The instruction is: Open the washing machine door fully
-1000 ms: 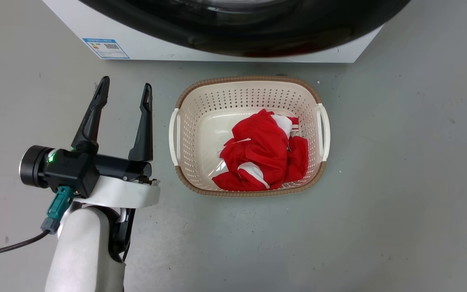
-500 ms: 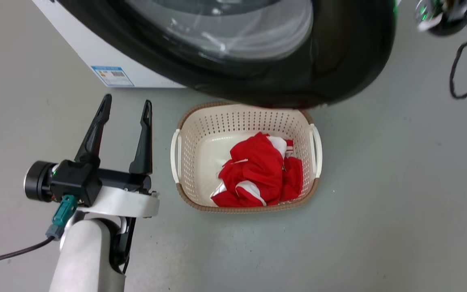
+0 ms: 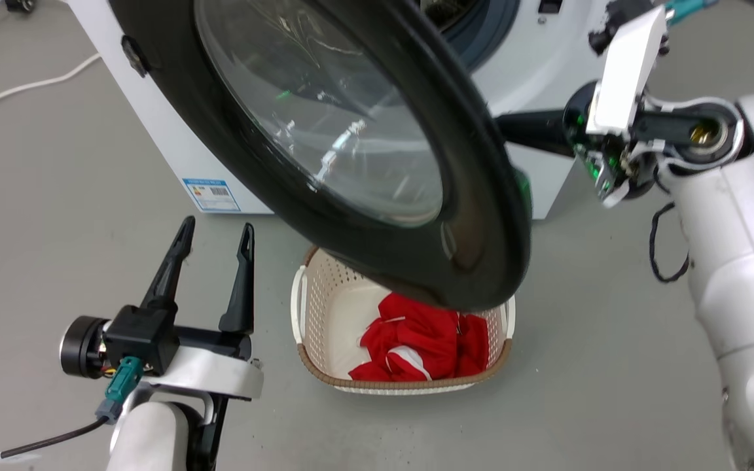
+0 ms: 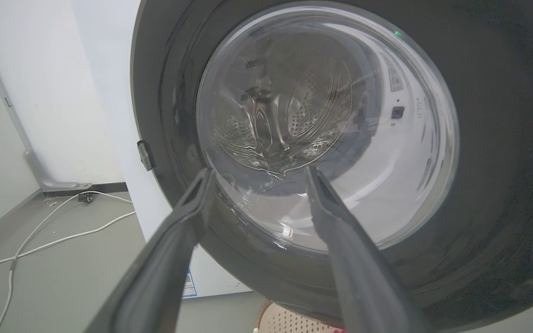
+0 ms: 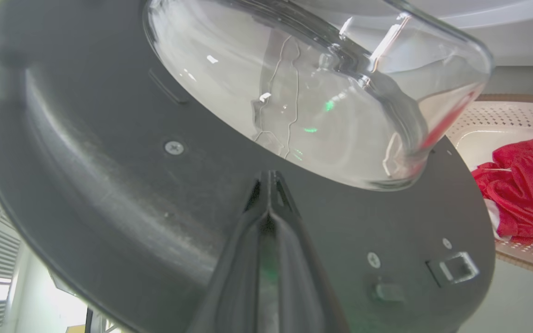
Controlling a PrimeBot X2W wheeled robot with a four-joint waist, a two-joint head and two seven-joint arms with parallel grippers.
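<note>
The washing machine door [image 3: 482, 248], a big glossy black ring around a clear bulging glass window [image 3: 324, 118], stands swung partway out from the white machine [image 3: 154, 131] and hangs over the basket. My right gripper [image 5: 269, 178] is shut, its tips against the door's [image 5: 86, 162] black inner face just below the glass bowl. In the head view its dark fingers [image 3: 534, 127] reach behind the door's free edge. My left gripper [image 3: 216, 227] is open and holds nothing, low at the left, facing the door's [image 4: 502, 138] outer side from a distance.
A cream laundry basket [image 3: 298, 301] with red and white clothes [image 3: 429, 340] sits on the grey floor under the door's lower edge. The drum opening [image 3: 475, 26] shows behind the door. White cables [image 3: 23, 85] lie on the floor at far left.
The head camera has tilted up. The door has swung further out over the basket, and my right arm has come into view behind its edge. The left gripper stays open.
</note>
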